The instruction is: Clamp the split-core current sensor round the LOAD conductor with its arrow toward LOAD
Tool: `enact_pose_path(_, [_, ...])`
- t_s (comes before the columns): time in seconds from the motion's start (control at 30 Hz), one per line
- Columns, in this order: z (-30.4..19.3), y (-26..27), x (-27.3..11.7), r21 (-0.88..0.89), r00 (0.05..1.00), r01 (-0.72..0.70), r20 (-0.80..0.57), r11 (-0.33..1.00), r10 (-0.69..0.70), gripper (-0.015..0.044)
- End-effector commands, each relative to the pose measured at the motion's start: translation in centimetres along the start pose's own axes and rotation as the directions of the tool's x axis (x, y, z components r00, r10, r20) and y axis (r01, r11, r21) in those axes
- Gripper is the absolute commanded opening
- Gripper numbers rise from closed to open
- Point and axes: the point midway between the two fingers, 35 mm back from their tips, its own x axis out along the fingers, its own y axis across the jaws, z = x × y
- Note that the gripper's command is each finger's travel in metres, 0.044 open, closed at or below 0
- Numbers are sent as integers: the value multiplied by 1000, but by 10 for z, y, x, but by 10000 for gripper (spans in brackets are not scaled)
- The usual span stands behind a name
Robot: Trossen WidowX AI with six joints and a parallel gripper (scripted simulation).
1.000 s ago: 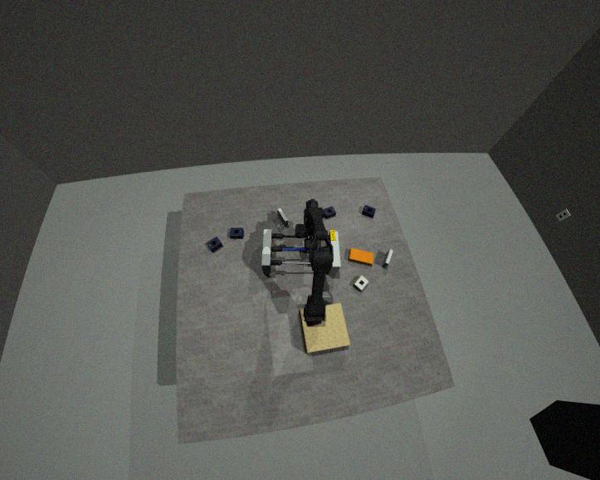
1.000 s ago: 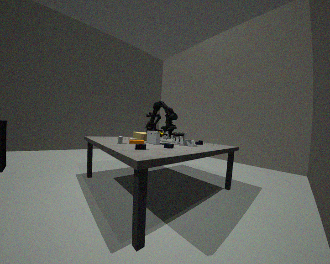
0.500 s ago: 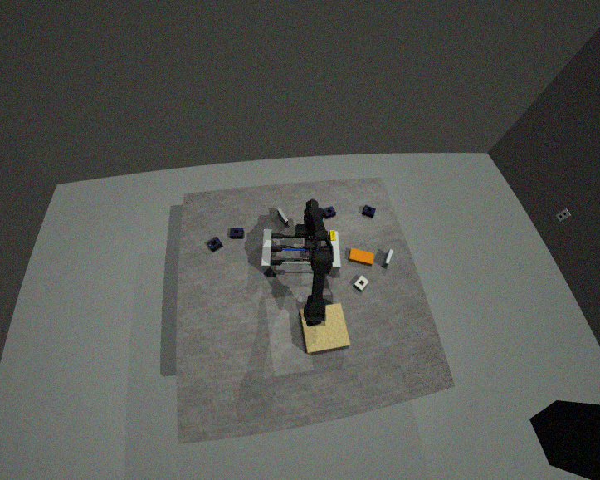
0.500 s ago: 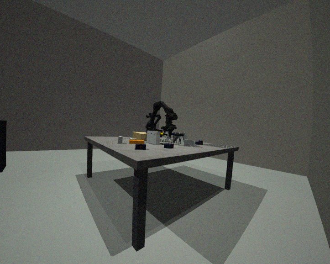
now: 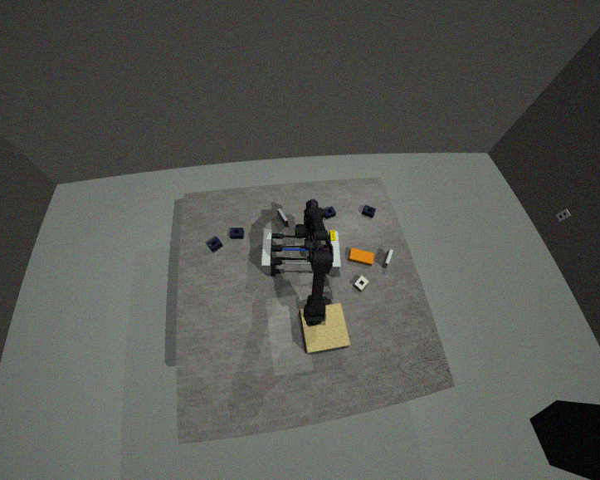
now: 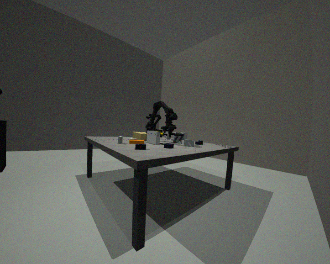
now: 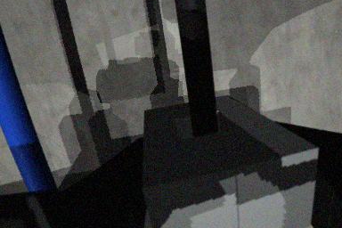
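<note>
In the wrist view the grey split-core sensor (image 7: 178, 163) sits around a black conductor (image 7: 196, 61), its two halves together with a seam down its pale front. A blue conductor (image 7: 18, 114) runs to its left. I cannot read the LOAD marker or see the arrow. The conductors run between two white end blocks (image 5: 266, 256) (image 6: 152, 137), with a yellow tag (image 5: 333, 235) at one end. My gripper (image 7: 199, 136) is at the sensor, one dark finger on each side, slightly open; any gap is too small to see. In the top view the arm hides the sensor.
An orange block (image 5: 361, 257) (image 6: 136, 141), a white square piece (image 5: 361, 282) and an upright pale plate (image 5: 388, 257) stand right of the end blocks. Another plate (image 5: 283, 217) and several dark blue blocks (image 5: 236, 232) (image 5: 368, 211) lie around. The arm's base stands on a beige board (image 5: 328, 338).
</note>
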Motion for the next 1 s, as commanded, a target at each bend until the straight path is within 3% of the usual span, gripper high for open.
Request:
enact_pose_path(0.0, [0,0,0,0,1000,0,0,1000,0,275])
enact_pose_path(0.57, [0,0,0,0,1000,0,0,1000,0,275])
enact_pose_path(0.77, [0,0,0,0,1000,0,0,1000,0,432])
enact_pose_path(0.97, [0,0,0,0,1000,0,0,1000,0,440])
